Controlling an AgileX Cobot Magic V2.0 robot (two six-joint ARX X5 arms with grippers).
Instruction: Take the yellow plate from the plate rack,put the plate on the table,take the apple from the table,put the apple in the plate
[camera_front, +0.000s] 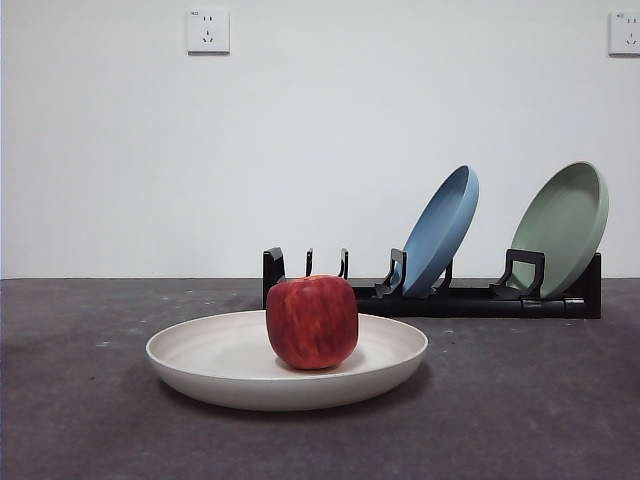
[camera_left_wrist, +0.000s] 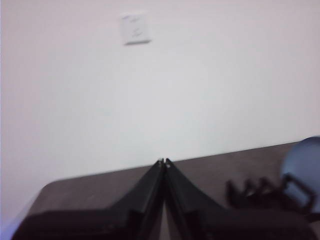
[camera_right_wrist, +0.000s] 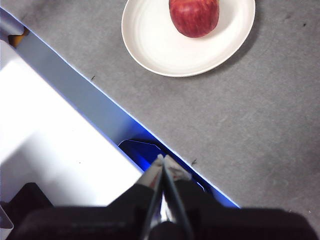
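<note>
Apple (camera_front: 312, 322) sits upright in the yellow plate (camera_front: 215, 358), a little off its middle, and the plate lies flat on the grey tabletop (camera_front: 80, 420) just in front of the plate rack (camera_front: 470, 300); a blue plate (camera_front: 440, 228) and a pale green plate (camera_front: 562, 225) lean in the rack's slots. Left hand (camera_left_wrist: 164, 162) is raised with its jaws pressed together and holding nothing, facing the wall; right hand (camera_right_wrist: 162, 159) is likewise closed and empty, hanging over the tabletop's edge, well apart from the plate.

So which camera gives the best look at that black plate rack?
The front view: the plate rack shows whole, holding a blue plate and a green plate. The left wrist view catches only a blurred end; the right wrist view misses it.
</note>
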